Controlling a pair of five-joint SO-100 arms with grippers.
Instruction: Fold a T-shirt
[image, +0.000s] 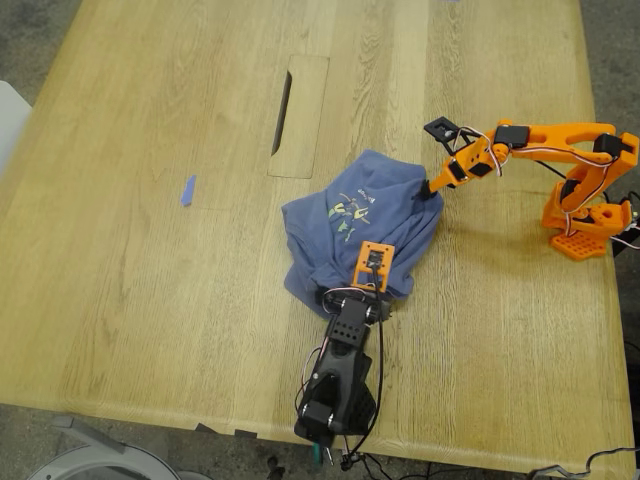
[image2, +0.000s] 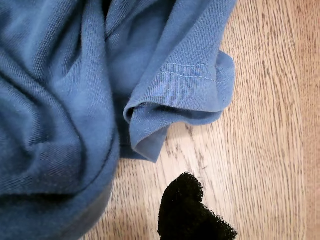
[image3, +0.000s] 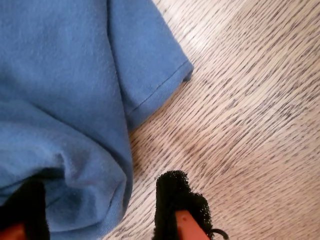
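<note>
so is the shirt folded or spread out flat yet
Neither: the T-shirt lies bunched in a rumpled heap on the table, with loose creases and a curled hem in the wrist views.

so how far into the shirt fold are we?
Early. Done: nothing tidy; the T-shirt lies bunched on the table, no flat fold. In hand: my second gripper has fabric between open jaws; my first gripper hovers beside a sleeve hem. Left: spreading flat, then every fold.
</note>
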